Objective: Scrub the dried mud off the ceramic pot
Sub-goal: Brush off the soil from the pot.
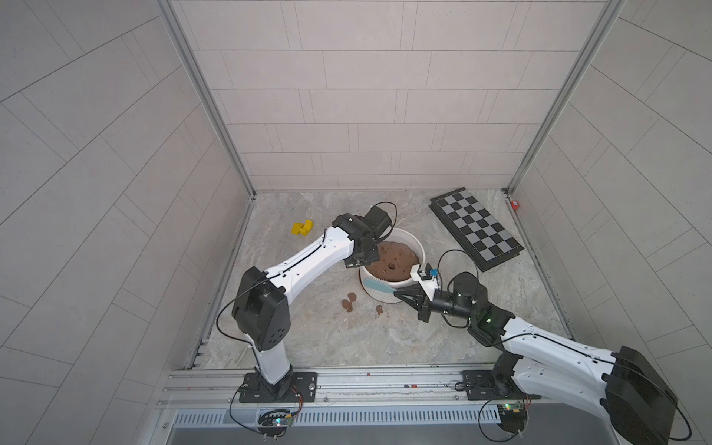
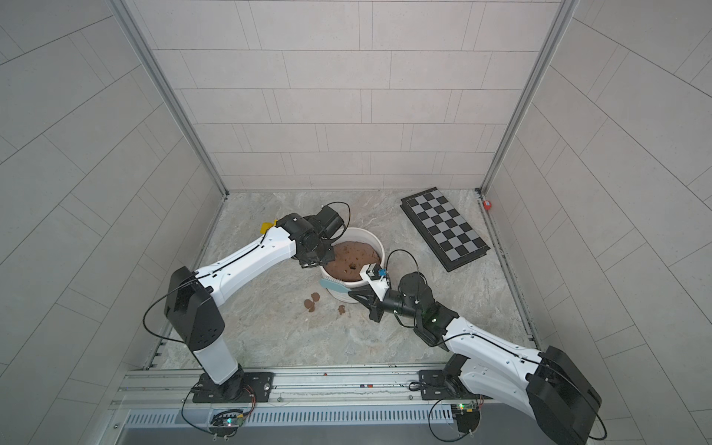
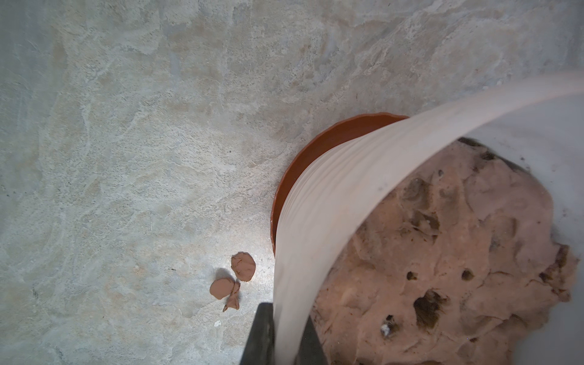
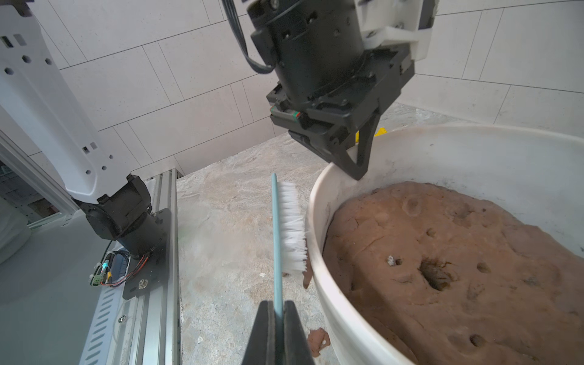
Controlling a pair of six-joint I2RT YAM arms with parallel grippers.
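Left gripper (image 3: 285, 319) pinched rim of ceramic pot (image 3: 331, 196), one finger inside wall, one outside. Right gripper (image 4: 278, 308) clamped on handle of blue brush (image 4: 292, 227), bristles against pot's outer wall. Dried mud (image 1: 350, 301): loose lumps on tabletop (image 1: 346, 339) just beside pot; possibly one patch on pot wall below bristles, view unclear.

The ceramic pot (image 3: 331, 196) looks matt, faintly ribbed; the dried mud (image 3: 243, 267) rough, clay-like.

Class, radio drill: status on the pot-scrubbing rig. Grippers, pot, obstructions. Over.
Left gripper shut on ceramic pot rim. Right gripper shut on brush, bristles against pot wall. Dried mud loose on table. Nothing in the way.
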